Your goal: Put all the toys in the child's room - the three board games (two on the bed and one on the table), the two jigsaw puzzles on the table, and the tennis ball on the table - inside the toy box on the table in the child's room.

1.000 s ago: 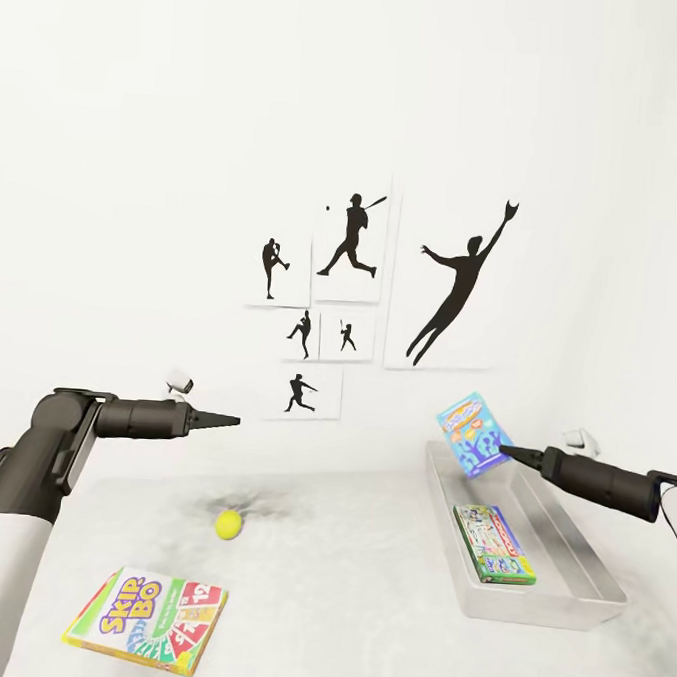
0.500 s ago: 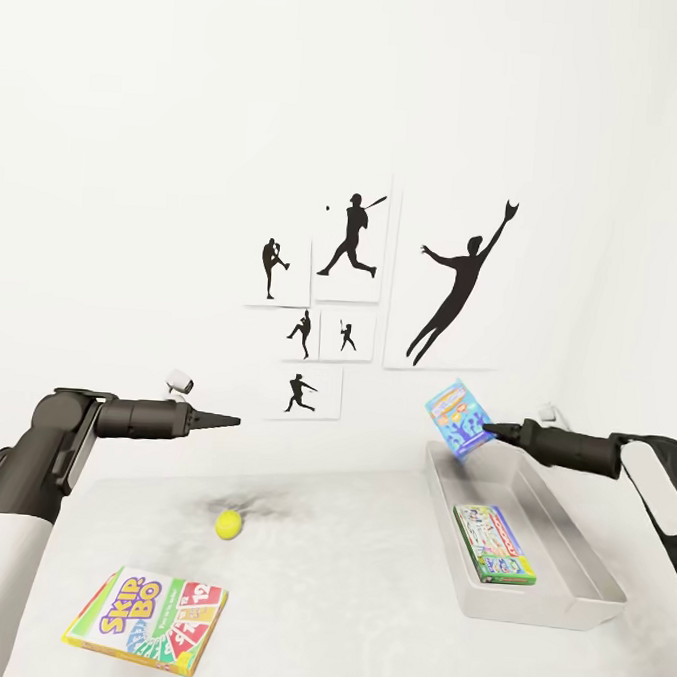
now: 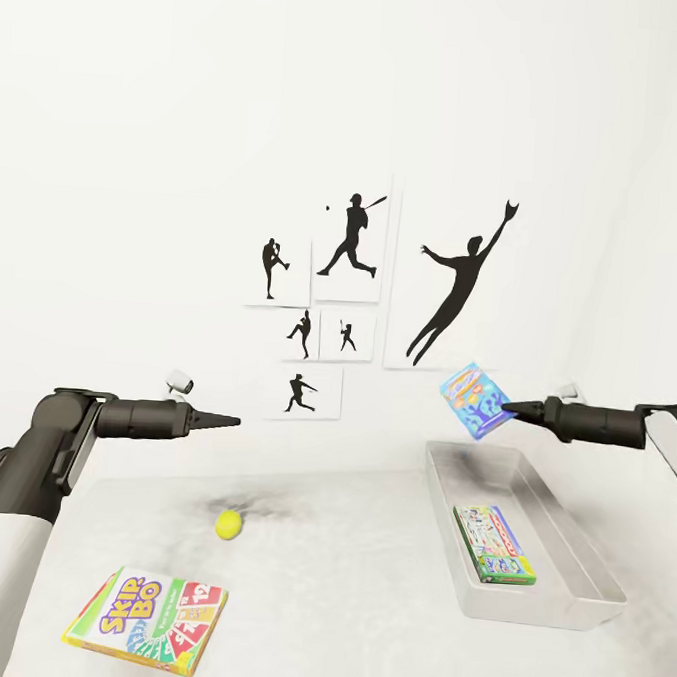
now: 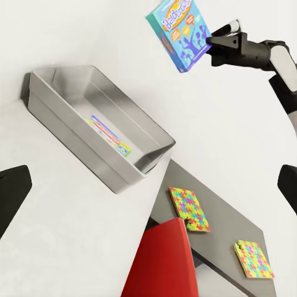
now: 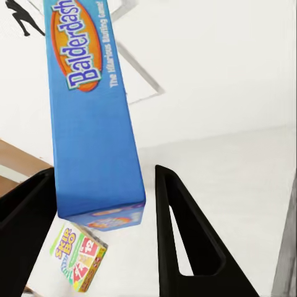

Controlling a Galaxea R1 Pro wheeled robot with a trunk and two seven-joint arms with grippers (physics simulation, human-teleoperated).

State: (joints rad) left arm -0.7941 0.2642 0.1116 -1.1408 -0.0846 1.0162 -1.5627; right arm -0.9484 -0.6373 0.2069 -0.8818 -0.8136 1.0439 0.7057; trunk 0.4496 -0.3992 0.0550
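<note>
Brushed, metal-looking grey toy box point(image 3: 556, 552); glossy printed cardboard on blue board game point(image 3: 475, 400) and SKIP-BO box point(image 3: 147, 620); fuzzy matt tennis ball point(image 3: 228, 524); smooth pale table point(image 3: 344, 569).

The head cam sat high, looking forward and down across the surface point(image 3: 344, 579) at the wall with the posters point(image 3: 382, 281). The left wrist cam looked from farther off along its arm over the toy box point(image 4: 99, 124) to the right gripper point(image 4: 213, 49), with the puzzles point(image 4: 189, 209) beyond. The right wrist cam was super close, staring past its fingers point(image 5: 182, 235) at the blue box point(image 5: 93, 124). All three caught that blue box; head and right wrist cams shared the SKIP-BO box point(image 3: 148, 620).
</note>
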